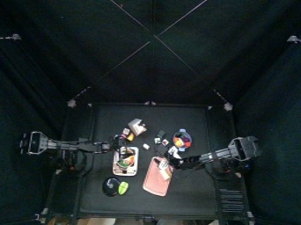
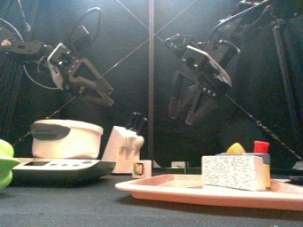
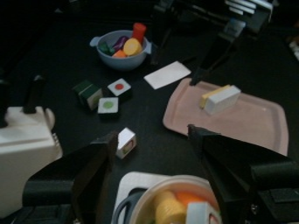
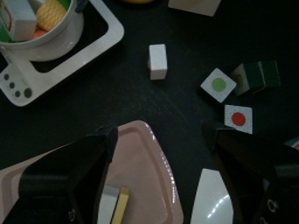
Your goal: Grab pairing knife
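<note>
A white knife block (image 2: 123, 147) stands at the table's middle, with a black knife handle (image 2: 136, 121) sticking up from it. It also shows in the top view (image 1: 137, 129) and in the left wrist view (image 3: 24, 144). My left gripper (image 2: 101, 96) hangs open in the air, above and to the left of the block; in its wrist view (image 3: 149, 140) nothing is between the jaws. My right gripper (image 2: 187, 106) hangs open to the right of the block, over the pink tray (image 4: 135, 175), empty (image 4: 163, 133).
A white bowl of food (image 2: 66, 138) sits on a scale (image 2: 53, 170) at the left. The pink tray (image 2: 178, 189) carries a pale block (image 2: 236, 172). A fruit bowl (image 3: 122, 45), a white card (image 3: 167, 75) and several small cubes (image 4: 218, 84) lie around.
</note>
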`<state>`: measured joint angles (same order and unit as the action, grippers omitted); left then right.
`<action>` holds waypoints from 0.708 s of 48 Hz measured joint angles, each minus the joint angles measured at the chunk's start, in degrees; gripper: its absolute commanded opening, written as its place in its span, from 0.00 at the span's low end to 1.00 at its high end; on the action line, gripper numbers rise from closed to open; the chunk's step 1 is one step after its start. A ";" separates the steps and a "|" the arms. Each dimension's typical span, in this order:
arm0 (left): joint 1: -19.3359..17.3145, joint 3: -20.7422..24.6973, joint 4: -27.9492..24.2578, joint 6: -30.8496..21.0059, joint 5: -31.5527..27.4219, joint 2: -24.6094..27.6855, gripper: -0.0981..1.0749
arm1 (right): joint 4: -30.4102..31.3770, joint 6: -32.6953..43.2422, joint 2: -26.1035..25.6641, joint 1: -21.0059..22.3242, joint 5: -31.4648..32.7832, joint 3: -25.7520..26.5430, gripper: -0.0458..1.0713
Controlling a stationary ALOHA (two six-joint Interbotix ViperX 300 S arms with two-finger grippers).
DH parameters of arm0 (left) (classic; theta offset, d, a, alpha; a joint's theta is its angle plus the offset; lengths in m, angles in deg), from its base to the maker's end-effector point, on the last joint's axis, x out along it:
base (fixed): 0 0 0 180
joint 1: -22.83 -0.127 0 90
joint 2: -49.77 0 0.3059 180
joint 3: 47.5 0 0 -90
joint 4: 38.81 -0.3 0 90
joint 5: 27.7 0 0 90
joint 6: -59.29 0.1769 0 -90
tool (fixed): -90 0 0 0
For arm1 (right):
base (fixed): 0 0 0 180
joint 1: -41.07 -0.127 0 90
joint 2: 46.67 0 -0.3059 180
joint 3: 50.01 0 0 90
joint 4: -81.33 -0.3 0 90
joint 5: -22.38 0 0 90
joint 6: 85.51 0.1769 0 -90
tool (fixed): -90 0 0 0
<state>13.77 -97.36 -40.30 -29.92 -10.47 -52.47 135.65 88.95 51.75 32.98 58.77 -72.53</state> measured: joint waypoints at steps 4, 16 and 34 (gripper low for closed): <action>-1.49 -1.23 -1.23 0.00 -2.55 -2.11 0.91 | -0.09 0.09 -0.09 0.97 -0.44 0.44 0.97; -5.62 -4.75 -1.05 -0.26 -2.37 -6.15 0.91 | -0.09 0.09 -0.09 4.39 -0.44 3.96 0.97; -10.28 -6.06 -0.62 -0.09 4.13 -5.27 0.90 | 5.27 0.00 2.72 7.82 9.40 7.12 0.97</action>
<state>3.49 -103.42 -40.91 -30.01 -6.34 -57.75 140.92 88.95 54.47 40.81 68.18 -65.41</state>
